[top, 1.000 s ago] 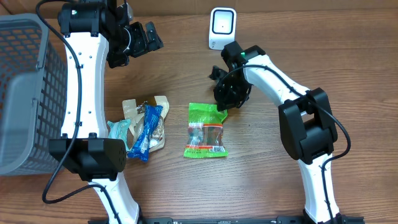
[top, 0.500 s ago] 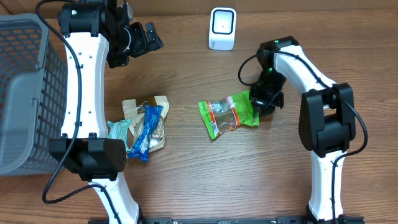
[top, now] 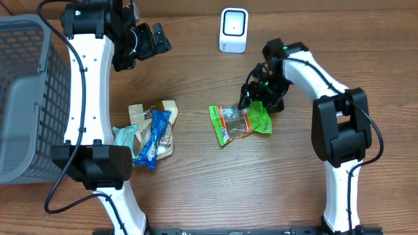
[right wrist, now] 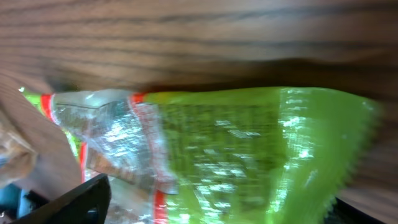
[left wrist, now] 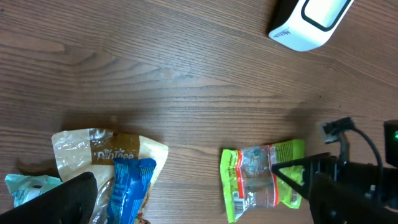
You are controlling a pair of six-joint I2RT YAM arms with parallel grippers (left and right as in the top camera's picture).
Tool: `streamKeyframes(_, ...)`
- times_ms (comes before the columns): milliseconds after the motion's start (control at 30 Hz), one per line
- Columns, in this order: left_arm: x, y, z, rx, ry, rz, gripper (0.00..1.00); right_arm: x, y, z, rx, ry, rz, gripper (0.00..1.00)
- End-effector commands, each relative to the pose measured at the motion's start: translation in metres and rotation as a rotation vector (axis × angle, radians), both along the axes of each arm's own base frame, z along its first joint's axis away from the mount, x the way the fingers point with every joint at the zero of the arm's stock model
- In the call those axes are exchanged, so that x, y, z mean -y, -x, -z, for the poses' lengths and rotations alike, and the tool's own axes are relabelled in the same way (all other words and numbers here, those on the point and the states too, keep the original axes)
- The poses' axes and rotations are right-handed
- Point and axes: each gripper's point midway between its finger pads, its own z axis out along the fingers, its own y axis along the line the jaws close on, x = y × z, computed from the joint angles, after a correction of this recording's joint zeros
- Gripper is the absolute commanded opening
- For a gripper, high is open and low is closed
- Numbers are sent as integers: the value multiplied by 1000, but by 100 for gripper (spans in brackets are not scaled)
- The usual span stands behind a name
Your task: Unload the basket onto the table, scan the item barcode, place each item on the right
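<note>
Now that the right gripper [top: 256,98] has let go, the green crinkly plastic snack packet [top: 240,122] lies loose and flat on the brown wooden table [top: 196,189], a little toward 3 o'clock from the table's centre. A second ago the gripper was pinching the packet's corner at the table's middle, with the packet's long side running 12 to 6. It then dragged the packet toward 3 o'clock and turned it slantwise. Its fingers [right wrist: 62,202] are now spread wide, and it hovers at the packet's 1 o'clock corner.

The white box-shaped barcode scanner [top: 233,29] stands at the table's 12 o'clock edge, well apart from the packet. The scan looks not yet done, and this release reads as a reposition before a fresh grasp.

The left gripper [top: 155,39] hangs spread and empty near 11 o'clock, holding nothing.

Hard to make out:
- The right wrist view is blurred and filled by the packet.
- The barcode on the packet's upper face shows only small in the left wrist view.
- From overhead, the dark wrist masks the right fingertips.
- A pile of wrapped snacks [top: 151,134] at 9 o'clock is partly hidden by the left arm.
- A grey mesh basket [top: 19,98] is cut off at the 9 o'clock edge.
</note>
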Motion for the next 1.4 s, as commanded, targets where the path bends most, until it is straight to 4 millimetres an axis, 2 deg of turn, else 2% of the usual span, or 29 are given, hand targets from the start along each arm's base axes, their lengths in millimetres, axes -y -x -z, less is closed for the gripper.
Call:
streamKeyframes(0,1,0,-13,42,-7,22,100,-27,46,26,-143,-41,-14,83)
streamKeyframes(67,1,0,-13,41,-7,22,100,-35,61,30,-184,-70,-24,74)
streamKeyframes(100,1,0,-13,42,-7,22,100,-41,72,32,-215,-90,-29,60)
streamKeyframes(167,1,0,-13,42,-7,22,100,-45,77,31,-232,-103,-32,31)
streamKeyframes(200,1,0,-13,42,-7,22,100,-46,77,32,-237,-99,-17,4)
streamKeyframes(300,1,0,-13,42,-7,22,100,-53,71,29,-222,-144,-6,4)
streamKeyframes(433,1,0,-13,42,-7,22,100,-56,49,16,-162,-189,25,4)
streamKeyframes(467,1,0,-13,42,-7,22,100,-54,39,8,-125,-200,31,4)
streamKeyframes(600,1,0,-13,42,-7,22,100,-32,10,-19,40,-106,53,4)
streamKeyframes(667,1,0,-13,42,-7,22,100,-15,-3,-43,160,-16,65,4)
streamKeyframes(767,1,0,-13,42,-7,22,100,-1,-12,-68,270,52,75,4)
streamKeyframes(900,1,0,-13,42,-7,21,100,22,-26,-117,474,174,100,4)
streamKeyframes(1033,1,0,-13,42,-7,22,100,37,-32,-155,608,232,137,4)
streamKeyframes(1200,1,0,-13,42,-7,22,100,56,-35,-181,708,323,172,4)
streamKeyframes(1367,1,0,-13,42,-7,22,100,69,-57,-209,898,506,233,4)
